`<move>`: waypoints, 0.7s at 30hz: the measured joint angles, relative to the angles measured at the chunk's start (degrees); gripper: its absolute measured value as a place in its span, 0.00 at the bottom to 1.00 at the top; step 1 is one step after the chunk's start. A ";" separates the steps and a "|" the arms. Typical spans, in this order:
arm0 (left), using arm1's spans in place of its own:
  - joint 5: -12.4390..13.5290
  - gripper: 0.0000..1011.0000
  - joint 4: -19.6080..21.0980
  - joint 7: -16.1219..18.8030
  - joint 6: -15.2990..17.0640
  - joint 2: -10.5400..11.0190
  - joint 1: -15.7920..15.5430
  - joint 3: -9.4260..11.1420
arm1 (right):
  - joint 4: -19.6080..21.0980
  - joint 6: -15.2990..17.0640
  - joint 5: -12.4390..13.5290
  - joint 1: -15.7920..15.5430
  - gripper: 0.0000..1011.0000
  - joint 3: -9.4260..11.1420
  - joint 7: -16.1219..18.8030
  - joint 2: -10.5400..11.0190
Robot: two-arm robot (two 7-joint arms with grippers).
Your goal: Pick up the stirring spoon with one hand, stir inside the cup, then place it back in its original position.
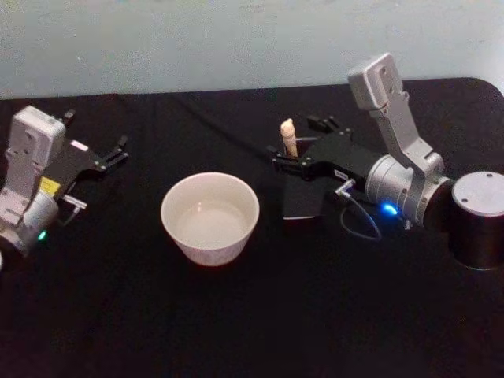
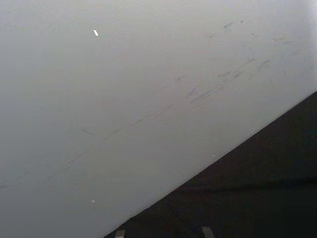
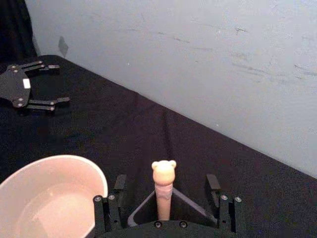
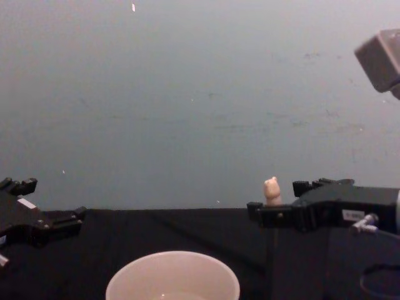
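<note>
A black-clothed desk (image 1: 236, 339) runs back to a plain, pale grey-blue wall (image 1: 236, 39) marked with faint scuffs. Just left of centre in the head view sits the wide, round, cream-white cup (image 1: 209, 252), upright with its mouth open to the camera. To the right of it, and slightly higher in the frame, is a dark grey square box-like holder (image 1: 302, 203). In it stands the slim stirring spoon (image 1: 289, 138), its pale peach handle upright and its small animal-head knob on top. The stem below is hidden inside the holder. The black right gripper (image 1: 295, 143), on its bulky light-grey arm, reaches in from the right edge and is level with the handle. In the right wrist view its fingers (image 3: 120, 184) are spread, one on each side of the handle, with a clear gap to it on both sides. The black left gripper (image 1: 93, 134) lies low at the far left of the head view, well apart from the cup, with its fingers also spread and nothing between them.
</note>
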State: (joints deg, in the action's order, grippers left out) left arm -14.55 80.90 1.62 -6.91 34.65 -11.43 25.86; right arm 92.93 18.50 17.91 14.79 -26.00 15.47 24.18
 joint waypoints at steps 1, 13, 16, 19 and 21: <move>0.00 0.99 0.00 0.00 0.00 0.00 0.00 0.00 | -0.32 0.14 -0.19 0.18 0.99 0.10 0.04 -0.40; 0.00 0.99 0.00 0.00 0.00 0.00 0.00 0.00 | -1.49 1.39 -0.75 0.30 0.99 1.51 0.93 -2.75; 0.00 0.99 0.00 0.00 0.00 0.00 0.00 0.00 | -1.58 1.49 -0.90 0.20 0.99 1.76 1.05 -3.11; 0.00 0.99 0.00 0.00 0.00 0.00 0.00 0.00 | -1.66 1.49 -1.21 0.06 0.99 1.99 1.25 -3.44; 0.00 0.99 0.00 0.00 0.00 0.00 0.00 0.00 | -1.66 1.49 -1.21 0.06 0.99 1.99 1.26 -3.44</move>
State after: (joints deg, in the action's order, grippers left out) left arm -14.55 80.90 1.62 -6.91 34.65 -11.43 25.86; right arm 91.27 20.00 16.70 14.85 -24.01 16.72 20.74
